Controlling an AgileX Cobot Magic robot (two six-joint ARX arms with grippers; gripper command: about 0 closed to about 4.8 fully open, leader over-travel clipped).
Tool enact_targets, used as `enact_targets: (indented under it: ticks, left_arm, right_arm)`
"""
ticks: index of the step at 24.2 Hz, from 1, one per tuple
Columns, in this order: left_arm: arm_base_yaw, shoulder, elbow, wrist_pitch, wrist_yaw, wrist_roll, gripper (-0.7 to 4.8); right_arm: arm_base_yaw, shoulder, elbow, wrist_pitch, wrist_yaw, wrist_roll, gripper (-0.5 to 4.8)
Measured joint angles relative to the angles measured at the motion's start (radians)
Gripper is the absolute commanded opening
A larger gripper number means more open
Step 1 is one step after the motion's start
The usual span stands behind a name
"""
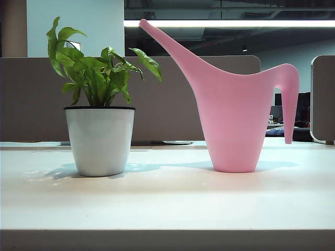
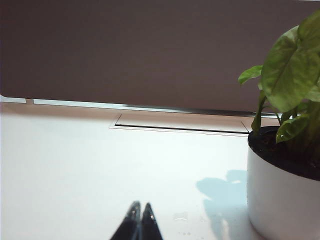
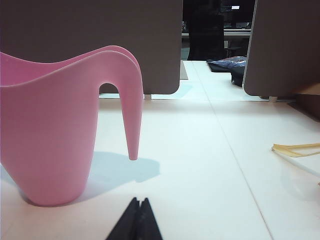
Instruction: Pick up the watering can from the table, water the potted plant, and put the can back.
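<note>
One watering can (image 1: 233, 112) and one potted plant (image 1: 99, 104) stand upright on the table (image 1: 167, 201), well apart, with bare tabletop between them. The can's spout points up toward the plant.

The left gripper (image 2: 138, 222) sits well above the table with its two jaws pressed together, holding nothing. The plant (image 2: 287, 150) is ahead of the jaws and off to one side, not touching.

The right gripper (image 3: 138, 217) has its jaws pressed together too. The can (image 3: 55, 130) stands just ahead and to one side, its handle tip hanging above the table. A thin yellowish thing (image 3: 297, 149), maybe a strap, lies far off to the other side.
</note>
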Motion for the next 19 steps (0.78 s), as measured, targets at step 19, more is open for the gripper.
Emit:
enact_targets:
  ticks: [19]
  left_arm:
    - [0.0, 0.0, 0.0, 0.0, 0.001, -0.003, -0.06]
  right_arm:
    - [0.004, 0.0, 0.0, -0.056, 0.0, 0.043, -0.01]
